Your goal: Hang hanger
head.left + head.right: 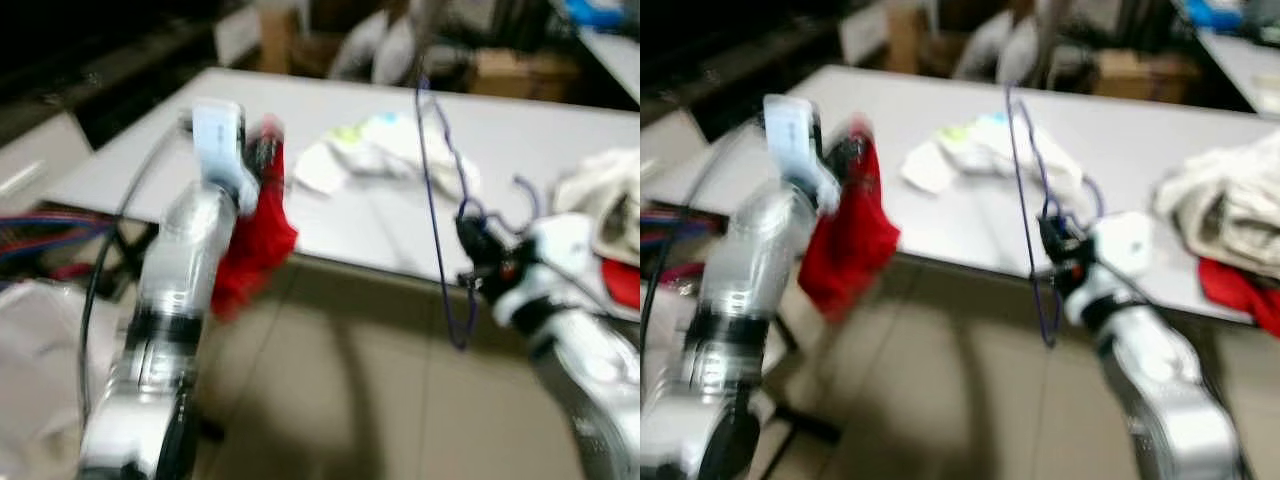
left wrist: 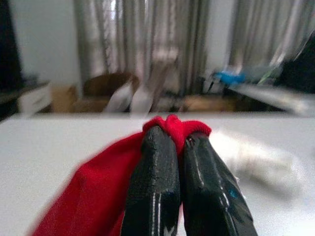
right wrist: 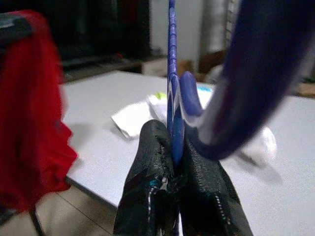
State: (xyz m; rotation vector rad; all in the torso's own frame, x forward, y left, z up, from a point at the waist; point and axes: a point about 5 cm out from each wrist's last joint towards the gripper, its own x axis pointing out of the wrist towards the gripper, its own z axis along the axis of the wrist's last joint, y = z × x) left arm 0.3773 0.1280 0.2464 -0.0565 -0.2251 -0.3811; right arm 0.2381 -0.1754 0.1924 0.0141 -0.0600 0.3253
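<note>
- Head views, blurred, show me both arms raised over the floor on the near side of a grey tabletop [image 1: 380, 230].
- My right gripper [image 3: 172, 147] has its jaws pressed together on the thin wire of a blue hanger [image 1: 440, 200]; the right wrist view shows the wire pinched between the two black fingers [image 3: 147, 177], with the curved part of the hanger looping close past the lens.
- That hanger stands roughly upright off the right gripper, its long wire rising over the near edge of the tabletop and its lower loop dropping below that edge.
- My left gripper [image 2: 170, 142] has its jaws closed on a bunched edge of a red cloth [image 1: 255, 240], which hangs limp beside the left arm, just off the tabletop's near edge.
- I judge the hanger light and springy, thin enough to twist or slide in a pinch, so a hold low on a straight run near a bend seems safest.
- I expect the cloth, being soft, to sag and swing freely.
- Farther off on the tabletop lie pale clothes [image 1: 390, 150] in the middle and a white heap [image 1: 1225, 215] at the right, with more red fabric [image 1: 1240, 285] under it.
</note>
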